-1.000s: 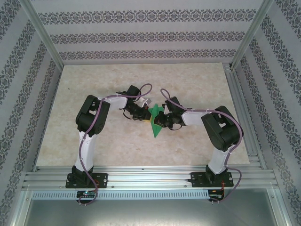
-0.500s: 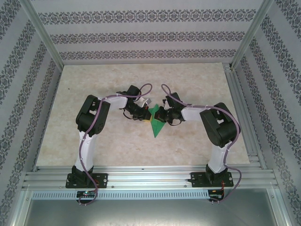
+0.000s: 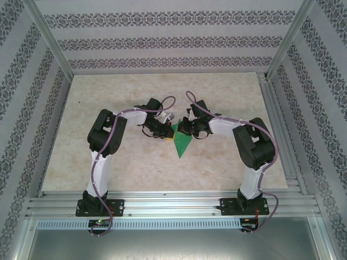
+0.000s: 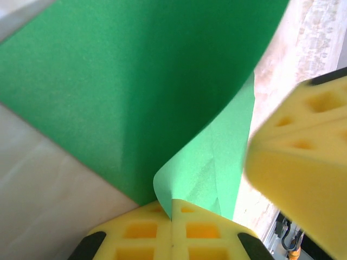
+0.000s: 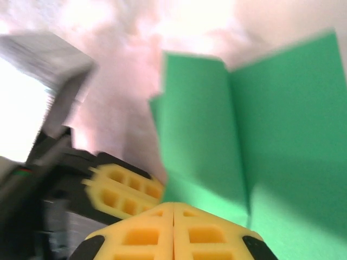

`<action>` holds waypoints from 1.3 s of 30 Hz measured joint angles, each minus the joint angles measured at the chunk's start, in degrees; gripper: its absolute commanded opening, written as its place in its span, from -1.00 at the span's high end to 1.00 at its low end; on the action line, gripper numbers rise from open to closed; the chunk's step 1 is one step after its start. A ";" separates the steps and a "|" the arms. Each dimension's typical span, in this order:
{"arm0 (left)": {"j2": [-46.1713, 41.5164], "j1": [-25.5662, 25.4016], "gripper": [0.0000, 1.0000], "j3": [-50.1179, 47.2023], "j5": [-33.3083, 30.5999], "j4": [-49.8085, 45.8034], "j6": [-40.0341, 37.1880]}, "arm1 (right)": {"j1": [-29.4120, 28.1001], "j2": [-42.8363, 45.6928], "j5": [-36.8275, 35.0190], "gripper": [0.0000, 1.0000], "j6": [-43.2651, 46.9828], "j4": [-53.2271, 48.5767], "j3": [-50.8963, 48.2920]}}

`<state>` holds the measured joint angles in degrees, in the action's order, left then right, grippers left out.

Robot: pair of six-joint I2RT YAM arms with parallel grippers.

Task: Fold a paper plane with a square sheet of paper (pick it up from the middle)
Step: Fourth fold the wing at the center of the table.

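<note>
Watching from the console, I see the left fingers (image 4: 142, 239), yellow foam pads, pressed fully together on a curled edge of the thin bright green square sheet of paper (image 3: 181, 144). The right fingers (image 5: 207, 236) are also closed, but empty, hovering over the same sheet just beside them, over the middle of the pale marbled tabletop (image 3: 108, 92). My worry is that with both grippers so close, any twist or pull apart may tear the paper or flatten that curl into a stray crease.
</note>
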<state>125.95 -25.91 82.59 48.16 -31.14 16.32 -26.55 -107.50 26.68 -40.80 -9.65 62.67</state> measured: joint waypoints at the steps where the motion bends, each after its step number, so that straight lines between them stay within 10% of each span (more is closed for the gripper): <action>1: 0.00 0.00 0.97 0.00 0.00 0.00 -0.02 | 0.09 0.00 -0.02 0.86 0.26 0.00 0.70; 39: 0.17 0.04 0.98 0.20 0.20 -0.31 -0.46 | 3.10 -10.38 -0.46 0.86 1.88 -2.05 8.28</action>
<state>126.13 -25.87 82.78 48.36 -31.44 15.86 -23.44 -117.89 26.22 -38.92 -11.70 70.96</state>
